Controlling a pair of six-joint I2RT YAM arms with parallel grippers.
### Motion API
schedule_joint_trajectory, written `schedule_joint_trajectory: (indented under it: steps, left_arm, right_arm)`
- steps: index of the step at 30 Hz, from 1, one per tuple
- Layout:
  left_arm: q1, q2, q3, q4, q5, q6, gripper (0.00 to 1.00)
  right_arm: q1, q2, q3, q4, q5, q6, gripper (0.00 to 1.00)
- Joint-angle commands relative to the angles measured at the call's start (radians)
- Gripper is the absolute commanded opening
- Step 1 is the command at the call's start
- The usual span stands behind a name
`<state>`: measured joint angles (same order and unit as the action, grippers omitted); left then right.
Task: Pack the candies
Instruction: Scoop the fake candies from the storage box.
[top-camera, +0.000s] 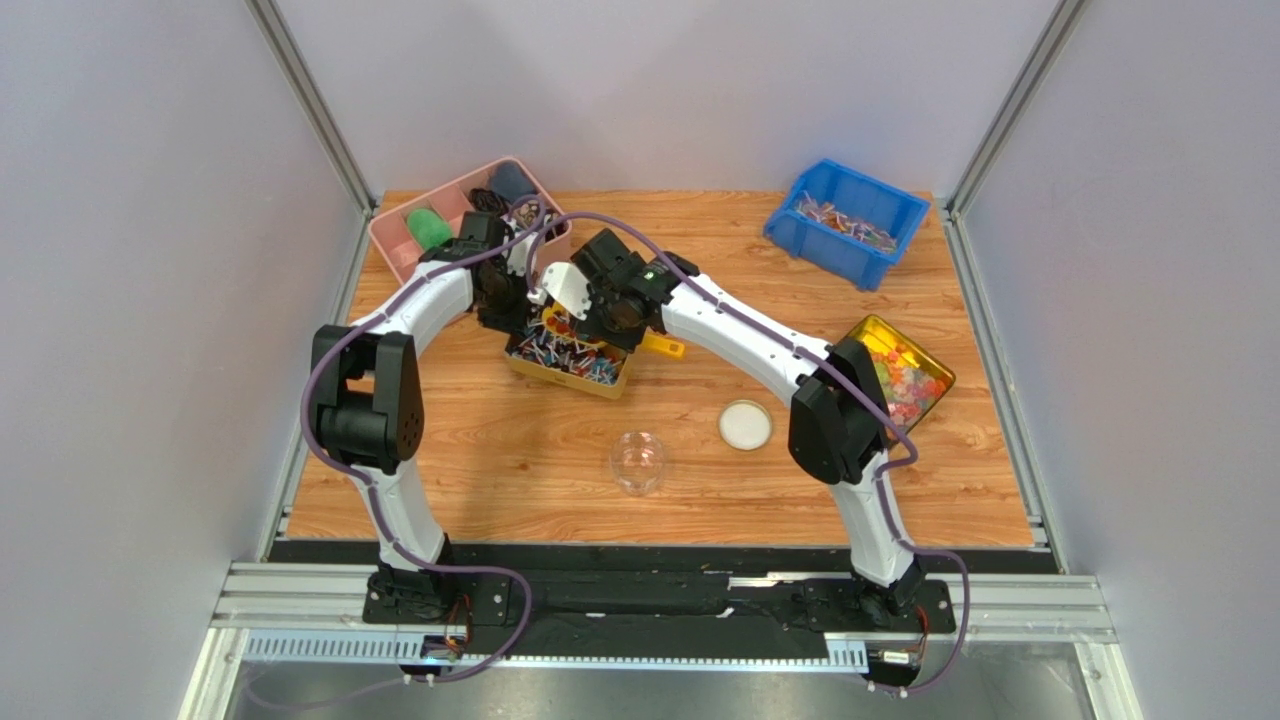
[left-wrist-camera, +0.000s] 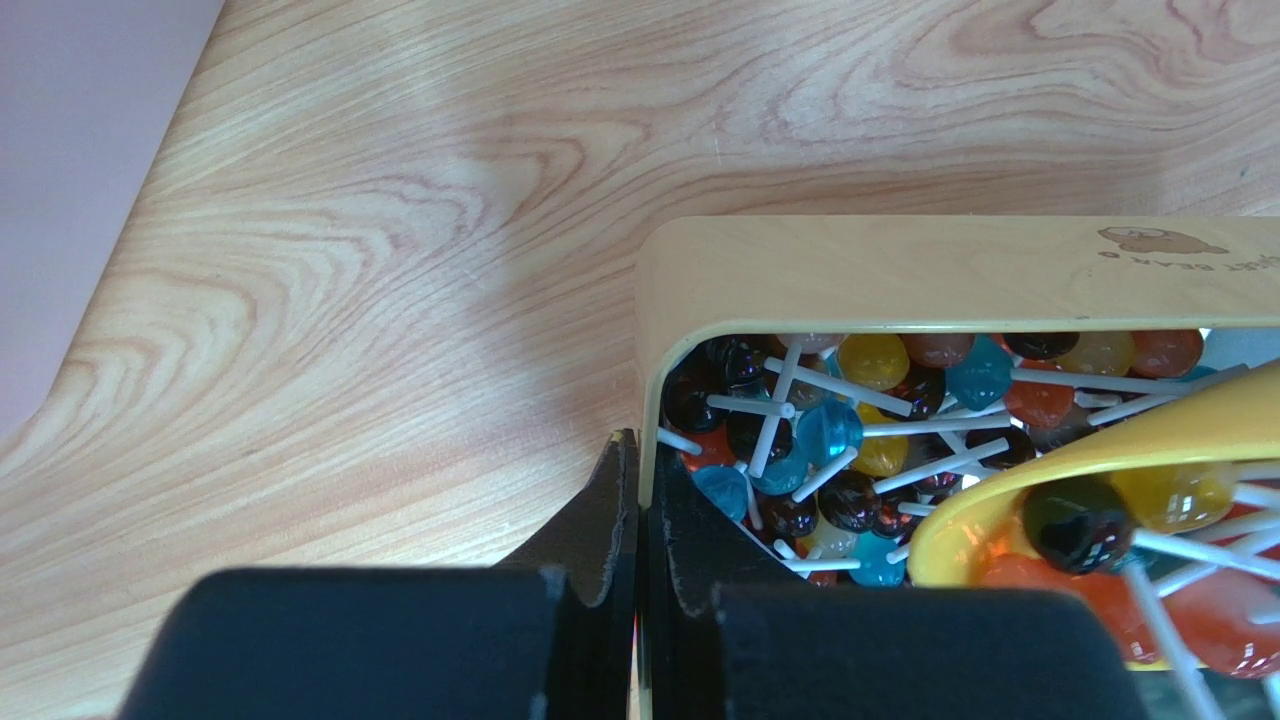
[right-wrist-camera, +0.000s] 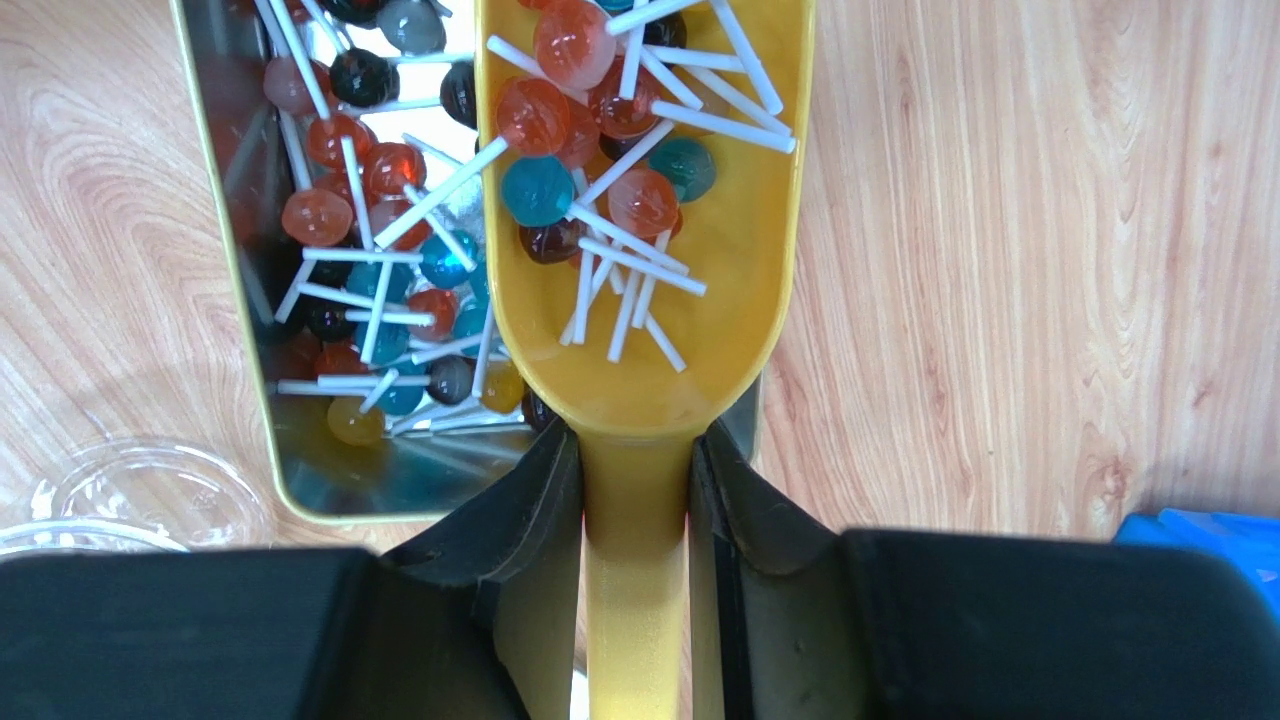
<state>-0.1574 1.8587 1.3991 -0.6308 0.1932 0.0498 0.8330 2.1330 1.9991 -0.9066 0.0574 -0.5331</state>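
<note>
On the wooden table (top-camera: 496, 450), a yellow tin (top-camera: 568, 360) sits left of centre, toward the far side, and both arms meet over it. The left gripper (left-wrist-camera: 639, 495) is pinched shut on the tin's near-left wall, one finger inside and one outside, which steadies the tin.

The right gripper (right-wrist-camera: 634, 465) is clamped on the handle of a yellow scoop (right-wrist-camera: 706, 300). The scoop's bowl reaches over the far part of the tin. A clear jar (top-camera: 640, 462) stands open on the near side of the tin, apart from it, with its white lid (top-camera: 745, 426) lying just to its right.

The candies (right-wrist-camera: 541, 188) are round lollipops on white sticks, in red, blue, dark and amber. Most lie in the tin, and a good heap rides in the scoop.

The step in hand looks like scooping, with the load already gathered. The next move probably calls for lifting the scoop level, so the loose sticks do not catch on the tin's rim. It would then go near and right to the jar and tip slowly over the narrow mouth. Crossed sticks could jam or spill there.
</note>
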Motion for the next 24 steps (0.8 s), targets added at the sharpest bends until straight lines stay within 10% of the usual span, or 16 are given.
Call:
schedule_joint_trajectory:
  steps: [1, 24]
  left_arm:
    - [-0.004, -0.049, 0.024, 0.023, 0.051, -0.028, 0.0]
    - [0.053, -0.016, 0.038, 0.013, 0.049, -0.027, 0.0]
  right_arm:
    - [-0.015, -0.091, -0.034, 0.034, -0.044, 0.015, 0.0]
    - [-0.089, -0.389, -0.332, 0.017, -0.235, -0.027, 0.0]
